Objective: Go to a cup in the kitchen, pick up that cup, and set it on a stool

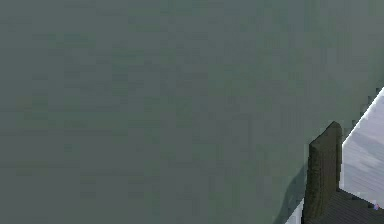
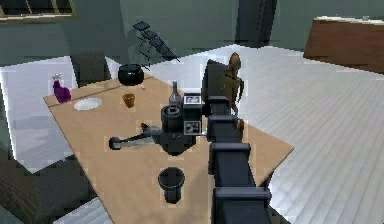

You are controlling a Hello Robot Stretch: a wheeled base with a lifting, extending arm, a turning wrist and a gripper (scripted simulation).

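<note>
In the arm side view a dark cup [image 2: 172,180] stands on a wooden table [image 2: 110,170], near its front edge and just left of the arm. A small amber glass [image 2: 129,100] stands farther back on the same table. The arm rises from the bottom edge, and the gripper [image 2: 113,143] reaches left across the middle of the table. Only bare tabletop lies at its far end, so it holds nothing. The dark cup lies nearer than the gripper and apart from it.
Also on the table are a dark bottle [image 2: 175,95], a black pot [image 2: 131,73], a white plate [image 2: 87,104], a purple vase [image 2: 62,92] and a wooden figure [image 2: 235,75]. Chairs [image 2: 90,66] stand behind it. In the forward view, a grey-green wall [image 1: 150,100] stands close, with a dark chair back [image 1: 324,170] at lower right.
</note>
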